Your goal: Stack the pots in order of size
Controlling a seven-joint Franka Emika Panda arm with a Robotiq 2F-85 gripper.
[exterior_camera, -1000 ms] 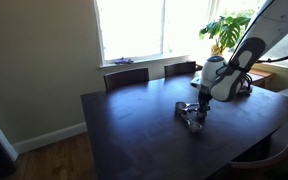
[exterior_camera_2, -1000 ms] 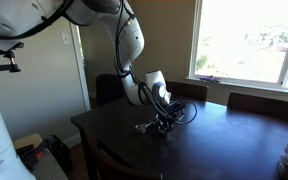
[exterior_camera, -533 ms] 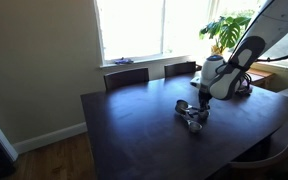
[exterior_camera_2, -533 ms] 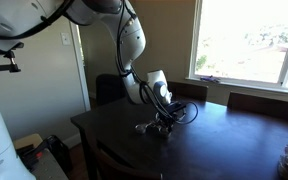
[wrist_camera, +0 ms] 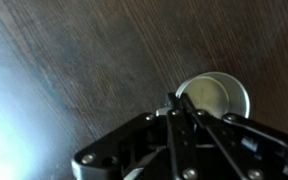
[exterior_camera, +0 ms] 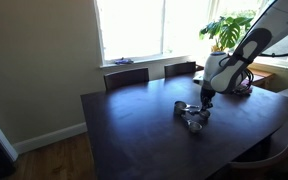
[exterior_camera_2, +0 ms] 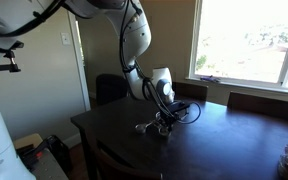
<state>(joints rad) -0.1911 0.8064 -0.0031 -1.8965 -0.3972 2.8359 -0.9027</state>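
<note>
A home dining room is indicated: dark wooden table flanked by dark chairs, large bright windows, potted plant beside them, wood floor, white baseboard.

Landmark: dark wooden table, top bare and glossy over most of its surface.
- Two dark chairs pushed in at the table's far edge, backs showing.
- Bright window behind those chairs; small purplish item on its sill, too small to identify.
- Leafy green plant beyond the table's far corner, by the window.
- White baseboard and wood floor off the table's left end.
- In an exterior view, white wall plate on the wall past the table.
</note>
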